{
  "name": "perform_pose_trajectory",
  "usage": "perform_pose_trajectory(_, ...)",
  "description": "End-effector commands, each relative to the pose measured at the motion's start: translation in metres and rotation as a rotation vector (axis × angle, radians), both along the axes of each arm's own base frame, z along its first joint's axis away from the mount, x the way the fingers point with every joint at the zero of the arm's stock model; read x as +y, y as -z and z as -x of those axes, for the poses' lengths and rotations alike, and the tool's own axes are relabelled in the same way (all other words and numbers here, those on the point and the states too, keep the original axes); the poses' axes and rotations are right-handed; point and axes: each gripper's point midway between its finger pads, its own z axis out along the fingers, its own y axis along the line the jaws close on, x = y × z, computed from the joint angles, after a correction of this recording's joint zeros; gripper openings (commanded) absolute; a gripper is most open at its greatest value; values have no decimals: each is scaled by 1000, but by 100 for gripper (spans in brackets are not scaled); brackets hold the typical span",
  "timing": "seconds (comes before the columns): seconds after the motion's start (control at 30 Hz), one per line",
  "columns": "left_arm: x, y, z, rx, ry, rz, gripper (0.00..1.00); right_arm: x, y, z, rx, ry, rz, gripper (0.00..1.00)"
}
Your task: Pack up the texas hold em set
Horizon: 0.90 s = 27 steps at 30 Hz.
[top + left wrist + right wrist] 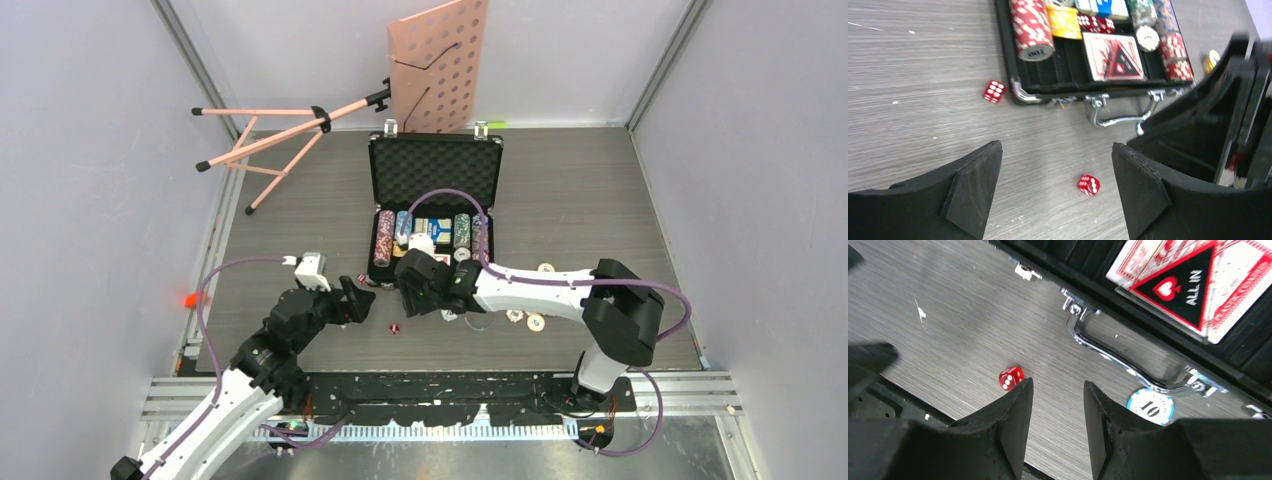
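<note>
From above, the right arm (540,290) covered the near edge of the black briefcase (435,170), hiding its handle in that view. Both wrist views cut the case off at the frame edge, and that arm showed only as a dark blur at the side of the left wrist view. The briefcase lay open mid-table (600,200), lid upright.

The left gripper (1055,147) hung low over the table, angled toward the case, jaws spread wide and empty. A red die (1089,184) was seen on the wood between its fingers. A second die (994,91) lay just beside the case's corner. The right arm reached leftward across the front of the table. The right gripper (1058,385) sat near the silver handle (1128,360), jaws partly apart, gripping nothing.

A red chip stack (1033,30) in the tray ended in a face reading "100". A loose blue-rimmed chip (1150,407) beside the handle read "10". A black triangle (1180,287) on the red card deck (1113,57) read "ALL IN". Other chip faces were too small to read.
</note>
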Motion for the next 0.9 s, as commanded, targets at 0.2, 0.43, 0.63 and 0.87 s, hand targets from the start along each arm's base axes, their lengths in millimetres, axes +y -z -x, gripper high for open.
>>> perform_pose_trajectory(0.2,61,-3,-12,-31,-399,50,85,39,8,40,-38,-249,-32,47)
perform_pose_trajectory(0.43,63,-2,-13,-31,-409,51,84,54,17,41,-47,-273,15,45)
perform_pose_trajectory(0.63,63,0,-14,-21,-419,42,84,61,25,39,-52,-272,45,43)
perform_pose_trajectory(0.87,62,0,-14,-20,-412,43,84,61,26,37,-57,-273,56,40)
